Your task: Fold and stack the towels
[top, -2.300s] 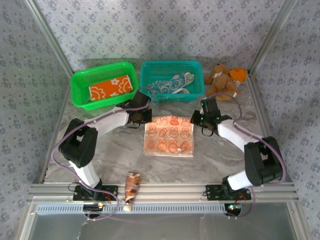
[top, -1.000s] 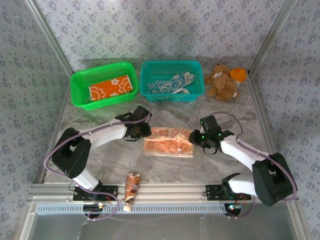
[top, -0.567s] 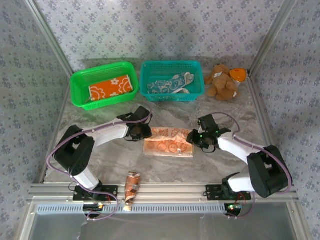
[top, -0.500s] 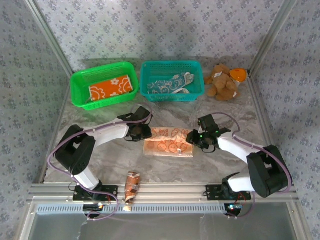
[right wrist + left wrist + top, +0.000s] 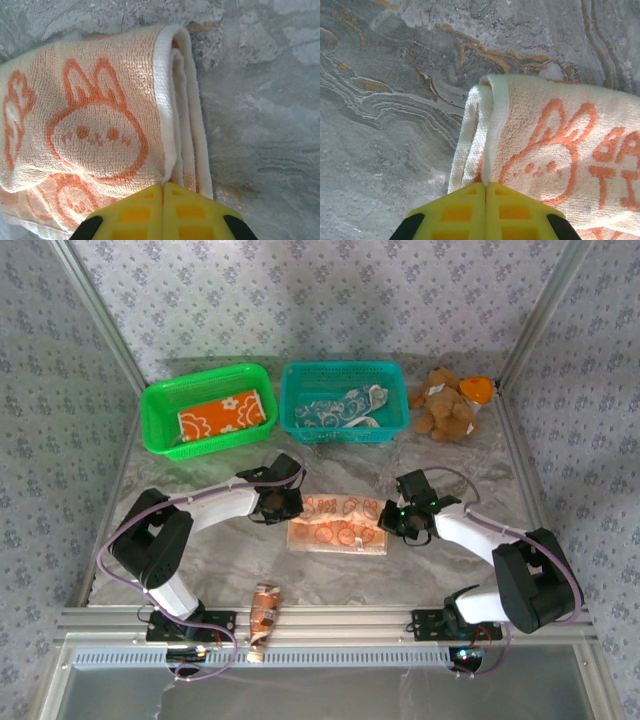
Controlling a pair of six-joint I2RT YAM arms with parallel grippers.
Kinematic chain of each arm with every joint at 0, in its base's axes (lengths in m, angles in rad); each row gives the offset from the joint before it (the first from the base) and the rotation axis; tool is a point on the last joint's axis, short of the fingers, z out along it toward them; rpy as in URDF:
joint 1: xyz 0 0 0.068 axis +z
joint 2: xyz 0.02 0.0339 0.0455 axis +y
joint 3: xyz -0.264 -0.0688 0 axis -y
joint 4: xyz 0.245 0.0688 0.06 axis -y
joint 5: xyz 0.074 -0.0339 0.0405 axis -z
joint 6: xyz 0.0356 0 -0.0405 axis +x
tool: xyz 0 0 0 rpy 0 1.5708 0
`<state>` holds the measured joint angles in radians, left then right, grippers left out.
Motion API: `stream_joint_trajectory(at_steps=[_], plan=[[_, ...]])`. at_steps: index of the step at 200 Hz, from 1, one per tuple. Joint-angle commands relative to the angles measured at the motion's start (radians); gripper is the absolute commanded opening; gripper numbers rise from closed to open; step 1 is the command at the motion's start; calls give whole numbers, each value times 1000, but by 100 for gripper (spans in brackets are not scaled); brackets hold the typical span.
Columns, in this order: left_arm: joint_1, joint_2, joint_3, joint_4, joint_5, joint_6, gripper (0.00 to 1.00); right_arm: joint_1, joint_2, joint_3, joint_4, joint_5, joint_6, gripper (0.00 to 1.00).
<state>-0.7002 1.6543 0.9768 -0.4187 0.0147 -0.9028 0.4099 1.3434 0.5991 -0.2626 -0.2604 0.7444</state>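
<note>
Peach towel, folded, rabbit-printed, lies pinched between left gripper and right gripper.

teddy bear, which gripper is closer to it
Right. The right gripper sits at the peach towel's right end, in front of the teddy bear and slightly left; the left gripper sits at the towel's left end, farther across the table.

What I've got on screen: a grey marble-look table with orange veins, a green basket back left and a teal basket just beside it. A brown teddy bear sits back right, something orange touching it. A crumpled brown wrapper lies at the near edge.
</note>
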Motion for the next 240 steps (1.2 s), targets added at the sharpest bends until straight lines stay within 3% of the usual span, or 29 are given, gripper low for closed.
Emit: stream_joint_trajectory(at_steps=[1, 83, 240], plan=[[5, -18, 31, -57, -14, 24, 0, -7, -28, 39, -72, 17, -20, 0], [-12, -98, 83, -232, -59, 68, 0, -62, -93, 89, -246, -25, -152, 0], [-140, -233, -9, -333, -68, -63, 0, 4, -268, 2, -376, -36, -123, 0]])
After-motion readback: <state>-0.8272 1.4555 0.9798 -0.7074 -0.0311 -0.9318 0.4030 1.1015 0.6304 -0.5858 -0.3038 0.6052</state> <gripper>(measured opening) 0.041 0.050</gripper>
